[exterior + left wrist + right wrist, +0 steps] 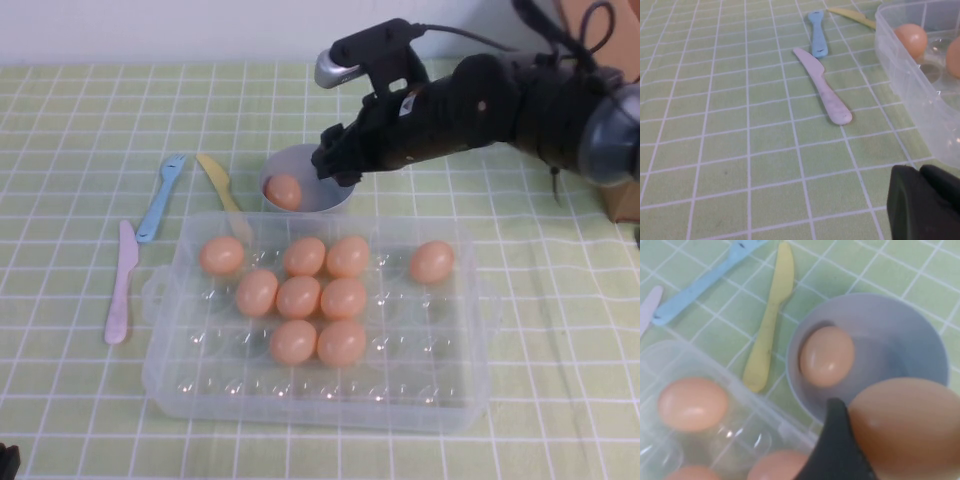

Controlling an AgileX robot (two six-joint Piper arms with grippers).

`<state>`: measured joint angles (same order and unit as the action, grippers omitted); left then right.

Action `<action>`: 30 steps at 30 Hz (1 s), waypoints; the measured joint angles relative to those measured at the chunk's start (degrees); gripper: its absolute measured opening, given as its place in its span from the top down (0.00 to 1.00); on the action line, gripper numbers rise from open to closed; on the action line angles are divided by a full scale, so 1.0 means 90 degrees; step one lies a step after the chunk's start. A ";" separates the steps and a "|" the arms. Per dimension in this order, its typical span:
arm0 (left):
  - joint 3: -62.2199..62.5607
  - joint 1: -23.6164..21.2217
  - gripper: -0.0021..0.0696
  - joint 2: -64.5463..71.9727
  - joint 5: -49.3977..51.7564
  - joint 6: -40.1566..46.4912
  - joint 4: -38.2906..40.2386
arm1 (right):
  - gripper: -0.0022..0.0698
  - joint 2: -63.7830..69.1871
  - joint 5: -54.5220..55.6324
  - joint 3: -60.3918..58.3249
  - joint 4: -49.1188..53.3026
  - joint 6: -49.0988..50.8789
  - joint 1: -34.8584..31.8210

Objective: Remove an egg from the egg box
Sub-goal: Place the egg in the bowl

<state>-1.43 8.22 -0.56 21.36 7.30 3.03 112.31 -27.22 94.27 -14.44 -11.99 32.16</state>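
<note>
The clear plastic egg box (320,400) lies at the table's middle with several peach-orange eggs in its dimples. My right gripper (338,160) hovers over the grey-blue cup (330,203) just behind the box. In the right wrist view it (900,432) is shut on an egg (905,425), pressed against one black finger (837,450); the other finger is hidden. Another egg (827,356) lies inside the cup (900,340). My left gripper (926,200) sits low over the cloth near the box's left wall (910,85), its fingers together and nothing in them.
A pink knife (120,285), a blue fork (160,198) and a yellow knife (220,185) lie on the green checked cloth left of the box and cup. A brown cardboard box (622,200) stands at the far right edge.
</note>
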 joint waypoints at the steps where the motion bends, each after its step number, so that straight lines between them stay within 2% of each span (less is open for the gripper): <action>1: 0.0000 0.0000 0.97 0.0000 0.0000 0.0000 0.0000 | 0.34 0.0168 0.0012 0.0141 -0.0038 0.0000 0.0000; 13: 0.0000 0.0000 0.97 0.0000 0.0000 0.0000 0.0000 | 0.34 0.1773 -0.0685 0.1770 -0.0070 0.0000 0.0000; 30: 0.0000 0.0000 0.97 0.0000 0.0000 0.0000 0.0000 | 0.34 0.2143 -0.0758 0.2108 0.0141 0.0000 0.0000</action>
<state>-1.43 8.22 -0.56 21.36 7.30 3.03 131.60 -34.04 113.24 -13.17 -11.99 32.16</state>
